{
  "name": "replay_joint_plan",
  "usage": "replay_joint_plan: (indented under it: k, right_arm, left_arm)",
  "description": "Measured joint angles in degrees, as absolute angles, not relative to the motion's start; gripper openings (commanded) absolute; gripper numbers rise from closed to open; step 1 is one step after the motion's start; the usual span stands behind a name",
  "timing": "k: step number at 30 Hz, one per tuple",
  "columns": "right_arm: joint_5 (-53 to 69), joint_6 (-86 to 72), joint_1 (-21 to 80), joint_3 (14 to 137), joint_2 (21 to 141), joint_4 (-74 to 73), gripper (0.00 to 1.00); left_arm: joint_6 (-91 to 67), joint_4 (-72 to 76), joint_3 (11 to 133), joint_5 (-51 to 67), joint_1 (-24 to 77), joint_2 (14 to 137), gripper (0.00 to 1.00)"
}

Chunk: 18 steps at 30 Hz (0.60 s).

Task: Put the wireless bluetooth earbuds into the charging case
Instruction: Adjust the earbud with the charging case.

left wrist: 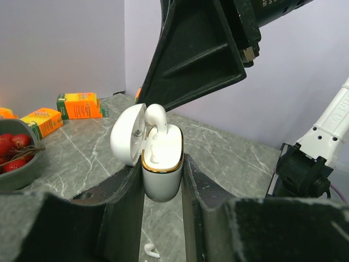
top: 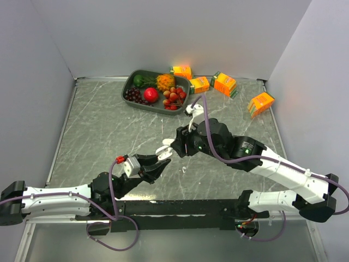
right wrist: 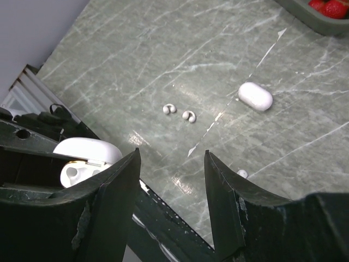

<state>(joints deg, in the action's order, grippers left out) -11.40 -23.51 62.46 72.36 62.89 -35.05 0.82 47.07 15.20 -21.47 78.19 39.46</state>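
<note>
My left gripper (left wrist: 162,176) (top: 157,165) is shut on the body of an open white charging case (left wrist: 162,164) with a gold rim, its lid tipped back to the left. A stemmed white earbud (left wrist: 155,115) stands in the case, its head poking above the rim. My right gripper (right wrist: 172,154) (top: 166,147) hovers open just above the case (right wrist: 82,158) with nothing between its fingers. On the table lie another stemmed earbud (left wrist: 150,251) (right wrist: 242,173), two bean-like earbuds (right wrist: 169,109) (right wrist: 189,115) and a second, closed white case (right wrist: 255,96).
A dark tray (top: 128,86) of fruit stands at the back of the table. Several orange juice cartons (top: 224,83) (top: 260,102) lie to its right. Grey walls close in the table on three sides. The arms' black base rail (top: 180,207) runs along the near edge.
</note>
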Motion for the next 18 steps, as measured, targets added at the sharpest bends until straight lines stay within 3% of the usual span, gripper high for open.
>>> replay_joint_plan:
  k: [18]
  right_arm:
    - [-11.64, -23.46, 64.27, 72.36, 61.82, -36.58, 0.57]
  left_arm:
    - [0.82, 47.33, 15.2, -21.5, 78.22, 39.53, 0.01]
